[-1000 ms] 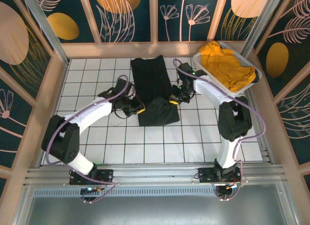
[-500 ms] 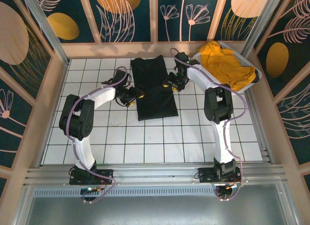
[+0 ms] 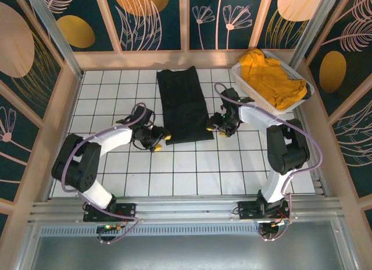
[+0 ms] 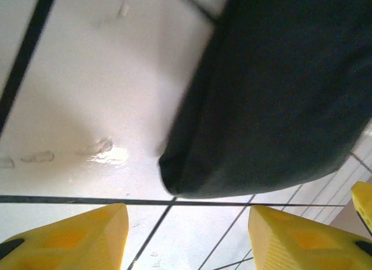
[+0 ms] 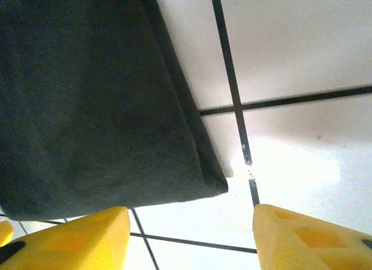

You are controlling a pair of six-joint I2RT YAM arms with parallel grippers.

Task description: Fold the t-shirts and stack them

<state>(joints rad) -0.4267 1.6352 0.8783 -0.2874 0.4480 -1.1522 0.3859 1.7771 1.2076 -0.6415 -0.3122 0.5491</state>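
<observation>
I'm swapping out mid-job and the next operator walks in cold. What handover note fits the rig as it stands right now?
Left claw: open, empty, low at the near-left corner of the black t-shirt.
Right claw: open, empty, low at its near-right corner.
Black t-shirt: flat on the table, folded into a long narrow rectangle.
Yellow t-shirt: crumpled in the basket, far right.
Done: black folded to a strip.
Left: probably another fold on black; then fetch, fold and stack the yellow.

Folded t-shirt lies mid-table. Left gripper sits beside its near-left corner, right gripper beside its near-right. Other t-shirt lies in basket, far right.
</observation>
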